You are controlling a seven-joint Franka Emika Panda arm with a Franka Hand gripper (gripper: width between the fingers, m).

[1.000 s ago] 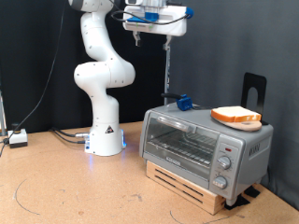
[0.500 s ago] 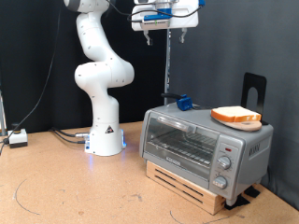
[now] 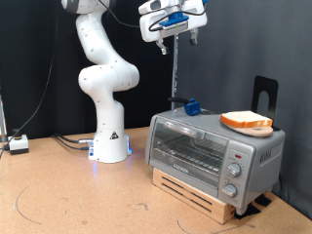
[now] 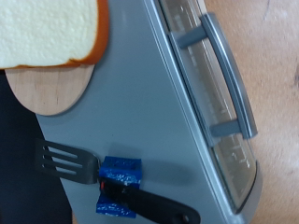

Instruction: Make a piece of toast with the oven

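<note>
The piece of toast (image 3: 246, 121) lies on a round wooden plate (image 3: 261, 131) on top of the oven (image 3: 210, 151), at its right end in the exterior view. The oven's glass door (image 3: 187, 148) is shut. My gripper (image 3: 176, 39) hangs high above the oven's left end, fingers apart and empty. The wrist view looks down on the toast (image 4: 51, 33), the plate (image 4: 51, 91), the oven top (image 4: 149, 103) and the door handle (image 4: 229, 79). The fingers do not show in the wrist view.
A fork-like spatula with its black handle (image 3: 192, 106) resting on a blue block lies on the oven top, also in the wrist view (image 4: 117, 177). The oven stands on a wooden pallet (image 3: 195, 193). A black stand (image 3: 265, 93) is behind it. Cables and a small box (image 3: 18, 144) lie at the left.
The gripper has moved towards the exterior view's right, high above the oven, and has turned a lot. The toast, plate and oven have not moved.
</note>
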